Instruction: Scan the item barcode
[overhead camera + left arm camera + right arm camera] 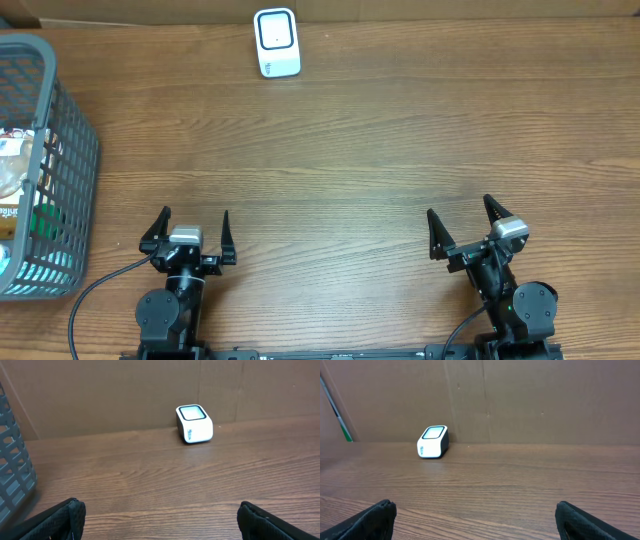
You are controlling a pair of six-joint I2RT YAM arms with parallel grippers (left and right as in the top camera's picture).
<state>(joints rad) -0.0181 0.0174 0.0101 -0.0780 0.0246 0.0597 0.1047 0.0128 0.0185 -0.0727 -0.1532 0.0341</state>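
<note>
A brown wood-grain bench (350, 160) fills the view, its grain running from left to right in lighter and darker streaks. A small white scanner (276, 43), with a dark-rimmed window on its upper face, stands at the bench's far edge, a little left of centre, close to the brown wall behind. A grey plastic mesh basket (75, 160) sits on the left end of the bench, partly cut off by the frame and well apart from the scanner.
</note>
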